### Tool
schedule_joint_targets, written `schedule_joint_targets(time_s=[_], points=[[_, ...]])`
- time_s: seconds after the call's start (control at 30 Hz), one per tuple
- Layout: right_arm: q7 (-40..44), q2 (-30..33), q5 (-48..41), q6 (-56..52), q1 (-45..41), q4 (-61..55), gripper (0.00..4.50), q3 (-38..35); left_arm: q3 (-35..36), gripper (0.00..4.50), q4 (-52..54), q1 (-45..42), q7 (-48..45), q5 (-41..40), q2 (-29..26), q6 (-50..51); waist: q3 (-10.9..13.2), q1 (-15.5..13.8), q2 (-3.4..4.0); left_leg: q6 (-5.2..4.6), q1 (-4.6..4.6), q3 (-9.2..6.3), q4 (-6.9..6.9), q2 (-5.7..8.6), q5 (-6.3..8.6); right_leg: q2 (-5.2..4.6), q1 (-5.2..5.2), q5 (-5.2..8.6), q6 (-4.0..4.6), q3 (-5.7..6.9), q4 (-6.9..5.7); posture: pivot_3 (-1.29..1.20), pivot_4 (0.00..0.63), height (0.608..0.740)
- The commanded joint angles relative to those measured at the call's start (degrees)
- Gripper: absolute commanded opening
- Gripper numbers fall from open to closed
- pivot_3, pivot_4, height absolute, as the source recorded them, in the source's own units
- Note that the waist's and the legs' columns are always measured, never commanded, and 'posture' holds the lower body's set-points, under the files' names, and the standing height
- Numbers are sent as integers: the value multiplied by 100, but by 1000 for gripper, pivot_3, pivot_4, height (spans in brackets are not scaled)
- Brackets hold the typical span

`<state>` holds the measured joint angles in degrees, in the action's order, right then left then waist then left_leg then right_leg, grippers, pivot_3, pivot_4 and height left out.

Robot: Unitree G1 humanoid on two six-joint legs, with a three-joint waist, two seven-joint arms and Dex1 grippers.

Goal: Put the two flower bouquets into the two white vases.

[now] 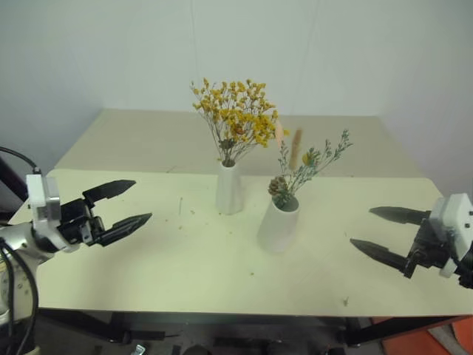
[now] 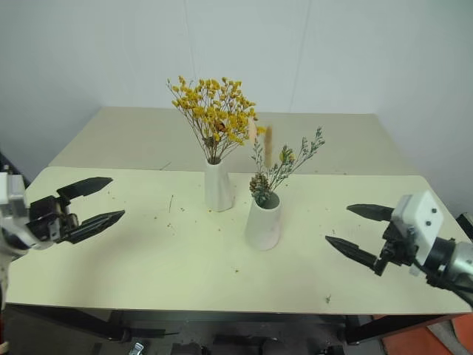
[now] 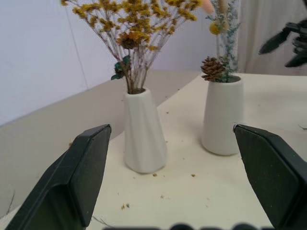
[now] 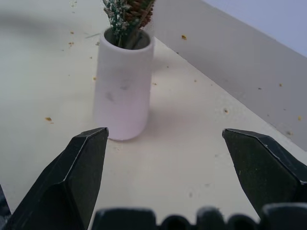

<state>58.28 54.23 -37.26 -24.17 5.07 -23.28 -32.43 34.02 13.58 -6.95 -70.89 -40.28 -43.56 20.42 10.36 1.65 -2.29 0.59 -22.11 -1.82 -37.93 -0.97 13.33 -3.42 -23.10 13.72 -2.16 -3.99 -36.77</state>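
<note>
On the cream tabletop (image 1: 148, 259), between the empty, spread left hand (image 1: 126, 203) and the equally spread, empty right hand (image 1: 373, 233), stand two matte white vases, well apart from both: the slim tapered vase (image 1: 229, 188) holding the one dried yellow-orange bunch (image 1: 236, 115), and just beside it the stouter wide-mouthed vase (image 1: 278, 225) holding the one grey-green pinecone sprig (image 1: 303, 170).

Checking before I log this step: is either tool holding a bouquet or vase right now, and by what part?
Nothing is held. The left tool and right tool are both open and empty, off to either side of the vases.

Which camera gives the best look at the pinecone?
The left wrist view: the pinecone sits large at the stout vase's rim. Both eye views show it small; the right wrist view cuts it off at the edge.
</note>
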Motion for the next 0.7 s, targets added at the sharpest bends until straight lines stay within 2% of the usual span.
schedule_joint_targets(time_s=[0.03, 0.37, 0.43, 0.7], points=[[420, 242, 38, 305, -289, 433, 4500, -98, 428, 4454, 758, 357, 332, -327, -142, 124, 0, -5, 0, 0, 1, 2, 0, 0, 0, 0, 0, 0, 0, -1, 1, 0, 150, 740], [567, 279, 468, 744, -863, 1079, 4500, 208, 95, 4454, 920, 316, 876, -279, -226, 31, 0, -61, 0, 0, -1, 11, 0, 0, 0, 2, -3, 14, -15, -5, 2, 0, 150, 740], [556, 278, 456, 716, -872, 1029, 4500, 175, 119, 4454, 912, 290, 931, -368, -268, 78, 0, -61, 0, 0, -4, 11, 0, 0, 0, 1, -6, 2, 6, -6, 2, 0, 150, 740], [441, 174, 493, 736, -537, 775, 4500, -12, -100, 4454, 801, 92, 908, -391, -356, 80, 0, -61, 1, 0, -2, 13, 0, 0, 0, 2, -5, 4, 2, -6, 2, 0, 150, 740]])
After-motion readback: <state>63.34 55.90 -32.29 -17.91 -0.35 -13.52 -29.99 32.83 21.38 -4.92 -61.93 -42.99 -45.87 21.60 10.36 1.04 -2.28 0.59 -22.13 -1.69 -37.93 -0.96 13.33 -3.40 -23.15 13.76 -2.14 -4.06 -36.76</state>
